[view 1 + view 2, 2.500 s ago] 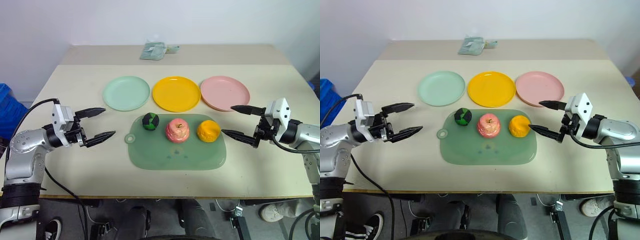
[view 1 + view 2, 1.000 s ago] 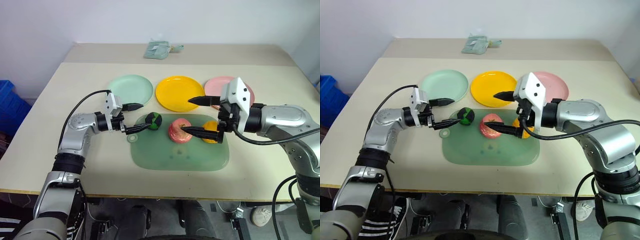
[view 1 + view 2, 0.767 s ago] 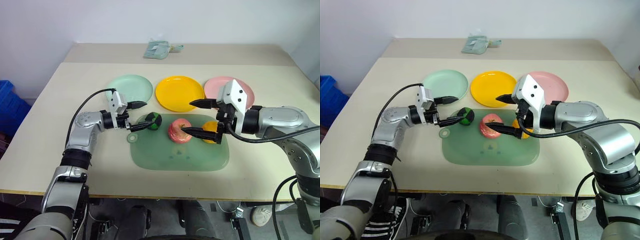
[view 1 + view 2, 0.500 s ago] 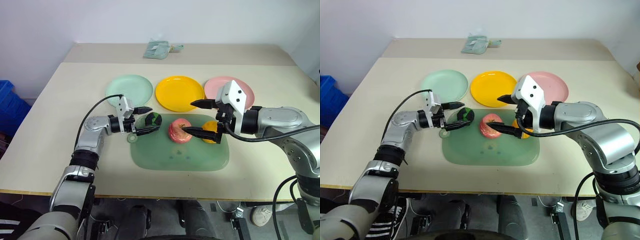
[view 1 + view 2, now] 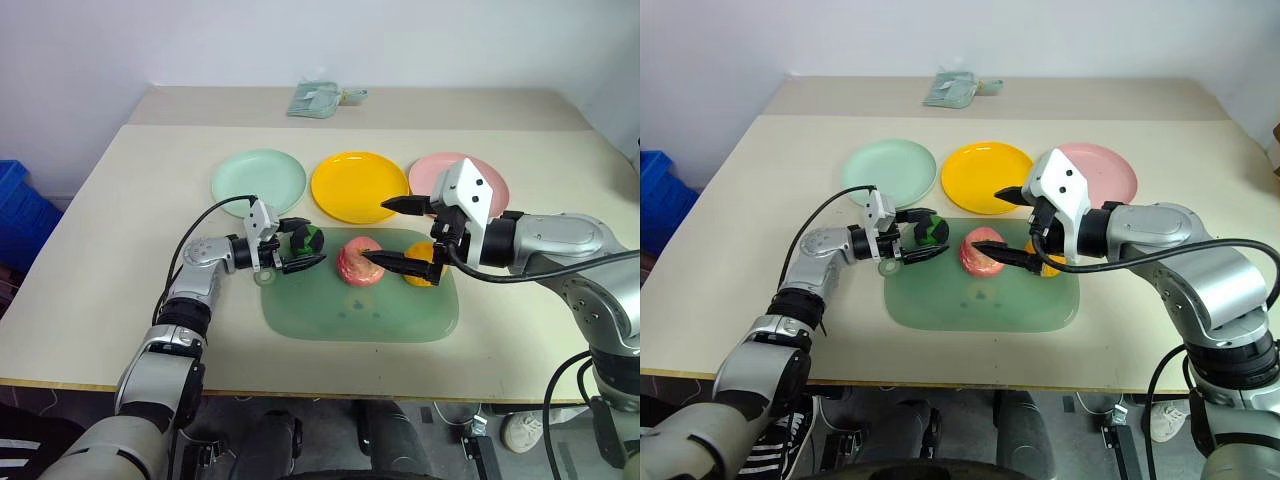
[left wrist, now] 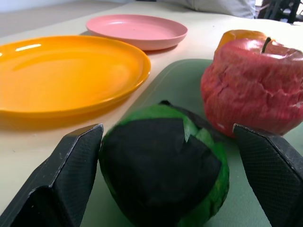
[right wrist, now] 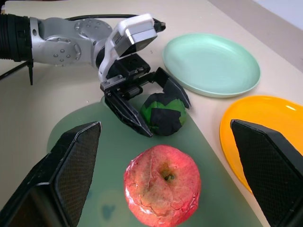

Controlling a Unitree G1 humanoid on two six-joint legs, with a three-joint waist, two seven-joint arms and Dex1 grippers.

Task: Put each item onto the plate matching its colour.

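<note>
A dark green-and-black ball (image 5: 305, 238) lies at the left end of the green mat (image 5: 360, 305). My left gripper (image 5: 314, 242) is open, one finger on each side of the ball; the wrist view shows the ball (image 6: 163, 170) apart from the near finger. The pink apple (image 5: 356, 262) is at mid-mat, the orange fruit (image 5: 420, 264) to its right. Open and empty, my right gripper (image 5: 374, 232) hovers above the apple and partly hides the fruit. Beyond the mat lie the mint green plate (image 5: 258, 182), yellow plate (image 5: 355, 186) and pink plate (image 5: 436, 172).
A crumpled green-and-white packet (image 5: 320, 100) lies at the table's far edge. A blue bin (image 5: 15, 215) stands off the table's left side. Bare tabletop (image 5: 150, 260) spreads left of the mat and along the front edge.
My left gripper has moved right and a little lower, so its open fingers now flank the ball. The right gripper has moved left to above the apple.
</note>
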